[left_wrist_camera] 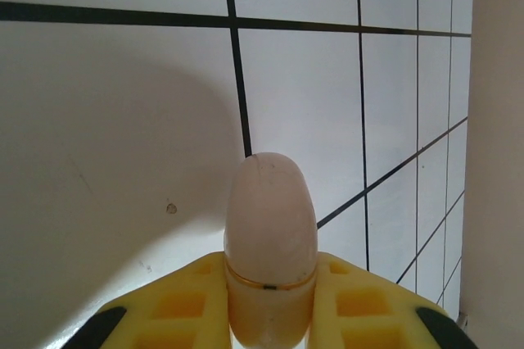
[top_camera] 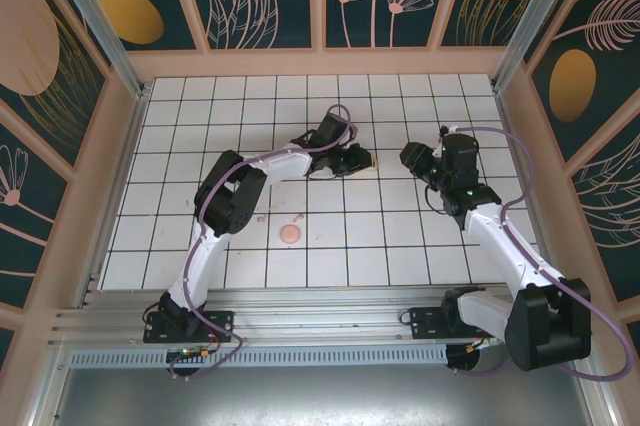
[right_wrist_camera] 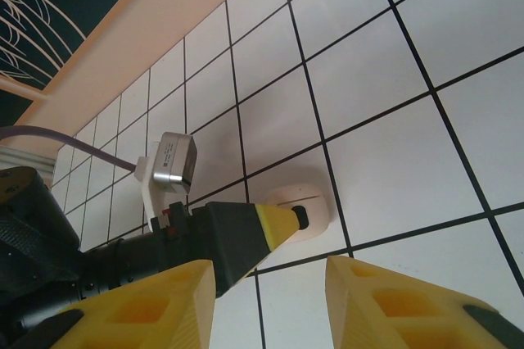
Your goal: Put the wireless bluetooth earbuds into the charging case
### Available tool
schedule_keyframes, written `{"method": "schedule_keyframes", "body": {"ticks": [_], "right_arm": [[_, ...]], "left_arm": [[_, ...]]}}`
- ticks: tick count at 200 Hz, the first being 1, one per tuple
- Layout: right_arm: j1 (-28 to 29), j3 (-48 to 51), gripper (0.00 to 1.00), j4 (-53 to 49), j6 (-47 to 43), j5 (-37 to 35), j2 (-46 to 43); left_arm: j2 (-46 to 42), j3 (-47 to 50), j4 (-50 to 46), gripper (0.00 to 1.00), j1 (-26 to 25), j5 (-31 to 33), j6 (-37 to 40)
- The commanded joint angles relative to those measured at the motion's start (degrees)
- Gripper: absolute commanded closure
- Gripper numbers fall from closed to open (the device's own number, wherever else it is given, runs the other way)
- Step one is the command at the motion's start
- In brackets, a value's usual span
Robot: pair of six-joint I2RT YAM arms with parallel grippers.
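The left gripper (left_wrist_camera: 270,271) pinched the charging case (left_wrist_camera: 270,210); the right gripper (right_wrist_camera: 270,271) hung spread, empty. The earbuds (top_camera: 298,215) apparently lay loose at the case's seven o'clock, unseated.

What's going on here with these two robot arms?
The left gripper is clamped on a pale pink charging case, lid closed, down at the white tiled table. The right gripper hangs open and empty beside it, facing the case. A round pink disc lies on the tiles nearer the arm bases.

Lab cell: tiled floor (top_camera: 400,246), aluminium frame (top_camera: 95,16)
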State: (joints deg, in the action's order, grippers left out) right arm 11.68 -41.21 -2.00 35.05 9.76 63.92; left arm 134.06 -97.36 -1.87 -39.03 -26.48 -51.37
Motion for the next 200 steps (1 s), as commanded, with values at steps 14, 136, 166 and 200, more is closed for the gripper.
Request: {"method": "schedule_keyframes", "body": {"ticks": [14, 136, 166, 200], "right_arm": [[-0.72, -1.85, 0.59, 0.01, -0.16, 1.4, 0.26], [-1.34, -2.37, 0.57, -1.1, -0.77, 1.49, -0.97], [-1.42, -2.56, 0.57, -1.51, -0.86, 1.49, -1.13], [-1.44, -2.72, 0.57, -1.59, -0.78, 1.88, -1.23]], "left_arm": [[1.65, -3.06, -2.53, 0.75, -0.39, 0.15, -0.49], [-0.2, -4.74, -10.73, 0.58, -0.41, 5.41, 5.45], [-1.89, -6.14, -15.56, 0.57, -0.41, 9.21, 9.02], [-4.81, -6.17, -18.12, 0.55, -0.36, 11.41, 11.3]]}}
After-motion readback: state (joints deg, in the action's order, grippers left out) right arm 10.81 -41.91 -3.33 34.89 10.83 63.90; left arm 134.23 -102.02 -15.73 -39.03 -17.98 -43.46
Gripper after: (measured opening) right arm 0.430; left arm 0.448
